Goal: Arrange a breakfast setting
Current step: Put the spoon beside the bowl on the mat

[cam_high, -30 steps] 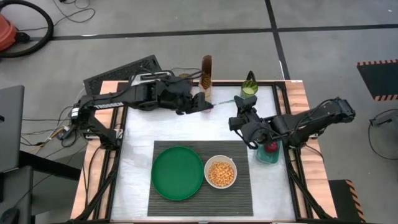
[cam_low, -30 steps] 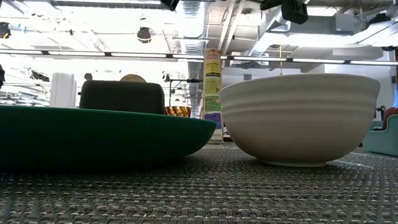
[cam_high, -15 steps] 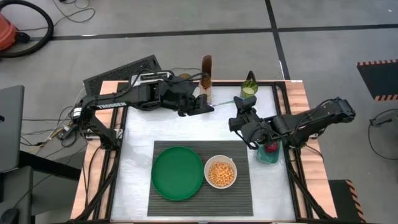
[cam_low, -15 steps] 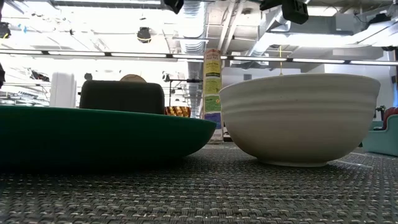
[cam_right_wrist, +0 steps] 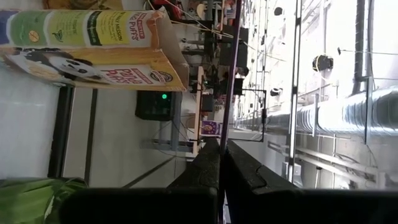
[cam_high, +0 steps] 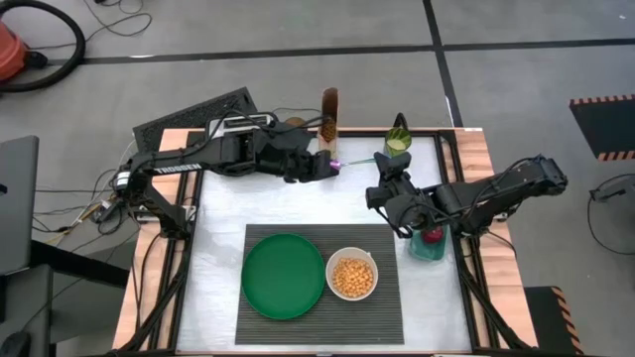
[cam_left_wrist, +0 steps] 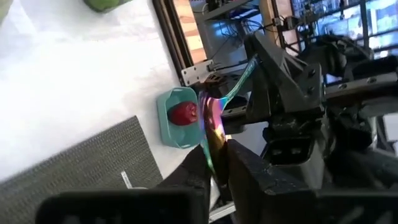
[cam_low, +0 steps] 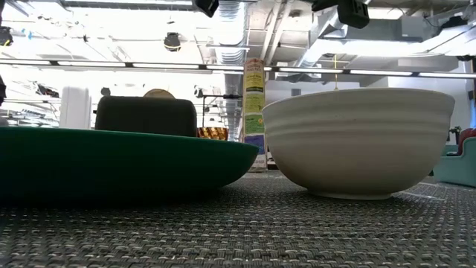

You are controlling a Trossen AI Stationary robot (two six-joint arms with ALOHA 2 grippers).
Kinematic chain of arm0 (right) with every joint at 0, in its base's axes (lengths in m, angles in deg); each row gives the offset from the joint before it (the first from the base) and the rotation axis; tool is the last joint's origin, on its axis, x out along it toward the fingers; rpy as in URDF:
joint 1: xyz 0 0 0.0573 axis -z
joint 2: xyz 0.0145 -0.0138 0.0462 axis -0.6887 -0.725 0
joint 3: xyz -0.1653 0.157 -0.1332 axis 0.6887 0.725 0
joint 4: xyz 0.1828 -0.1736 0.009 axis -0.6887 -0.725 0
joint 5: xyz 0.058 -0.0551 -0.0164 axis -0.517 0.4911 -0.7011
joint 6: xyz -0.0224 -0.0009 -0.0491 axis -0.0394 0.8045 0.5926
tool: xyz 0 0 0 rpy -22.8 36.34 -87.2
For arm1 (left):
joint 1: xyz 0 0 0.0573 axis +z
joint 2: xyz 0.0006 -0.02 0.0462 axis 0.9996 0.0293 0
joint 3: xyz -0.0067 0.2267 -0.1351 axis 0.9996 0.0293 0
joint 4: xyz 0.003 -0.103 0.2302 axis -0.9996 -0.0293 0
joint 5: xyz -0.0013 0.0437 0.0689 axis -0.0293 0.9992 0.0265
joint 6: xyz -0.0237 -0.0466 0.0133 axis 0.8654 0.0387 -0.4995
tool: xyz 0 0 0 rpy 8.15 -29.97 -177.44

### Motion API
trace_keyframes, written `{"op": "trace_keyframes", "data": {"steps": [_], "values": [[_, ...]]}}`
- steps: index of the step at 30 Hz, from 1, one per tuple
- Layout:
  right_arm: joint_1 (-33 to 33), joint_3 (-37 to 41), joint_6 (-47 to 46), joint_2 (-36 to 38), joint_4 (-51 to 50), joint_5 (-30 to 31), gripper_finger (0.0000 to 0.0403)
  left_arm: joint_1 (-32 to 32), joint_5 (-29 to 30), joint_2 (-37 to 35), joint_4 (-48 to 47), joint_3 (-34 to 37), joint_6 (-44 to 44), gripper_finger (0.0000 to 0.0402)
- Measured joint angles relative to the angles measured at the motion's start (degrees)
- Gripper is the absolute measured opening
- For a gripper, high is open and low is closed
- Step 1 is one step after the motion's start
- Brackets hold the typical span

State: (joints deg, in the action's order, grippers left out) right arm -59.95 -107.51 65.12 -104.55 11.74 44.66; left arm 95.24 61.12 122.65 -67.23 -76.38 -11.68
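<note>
Both hands are gripping the small purple-and-blue spoon [cam_left_wrist: 211, 127] at the same moment, holding it in the air above the far half of the bench [cam_high: 288, 203], behind the placemat. The left hand [cam_left_wrist: 214, 163] is reaching in from the left rear corner, and its fingers are pinching tight on the spoon's bowl end. The right hand [cam_right_wrist: 221, 149] is reaching in from the right side, and its fingers are pressing together on the thin handle, which is running out past the fingertips. The spoon is spanning the short gap between the two hands and is not touching the bench. The dark grey ribbed placemat [cam_high: 382, 317] is lying flat at the near middle of the bench. The round green plate [cam_high: 284, 276] is sitting on the left part of the mat and is carrying nothing. The white bowl [cam_low: 357, 141] is standing just beside it on the right, also on the mat, and is holding the yellow cereal [cam_high: 352, 278]. A pale rounded top, apparently the bagel [cam_low: 158, 94], is showing above the black toaster [cam_low: 145, 115] at the rear left. A cereal box [cam_high: 329, 114] is standing upright at the rear edge. The teal dish [cam_high: 429, 248] holding the red apple [cam_high: 433, 234] is sitting to the right of the mat, partly under the right arm.
</note>
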Motion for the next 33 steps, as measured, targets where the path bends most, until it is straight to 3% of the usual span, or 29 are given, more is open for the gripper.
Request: {"op": "trace_keyframes", "data": {"steps": [10, 15, 20, 29, 33], "values": [[-0.11, 0.0, -0.08, -0.07, -0.48, -0.69, 0.0027, -0.19, 2.84, 0.0, -0.23, 0.0, -0.26, 0.0178], [-0.11, 0.02, -0.14, -0.07, -0.44, -0.71, 0.0027, -0.11, 1.16, 0.0, -0.51, 0.0, -0.18, 0.0198], [0.31, 0.02, -0.32, -0.07, -0.28, -0.68, 0.0027, -0.13, 0.13, 0.02, -0.57, 0.0, -0.16, 0.0166], [-0.02, 0.02, -0.51, -0.07, -0.22, -0.16, 0.0027, -0.07, 0.86, 0.02, -1.59, 0.0, -0.05, 0.005], [-0.13, 0.02, -0.19, -0.07, -0.3, 0.34, 0.0027, 0.29, 1.73, 0.02, -1.99, 0.0, 1.39, 0.0016]]}}
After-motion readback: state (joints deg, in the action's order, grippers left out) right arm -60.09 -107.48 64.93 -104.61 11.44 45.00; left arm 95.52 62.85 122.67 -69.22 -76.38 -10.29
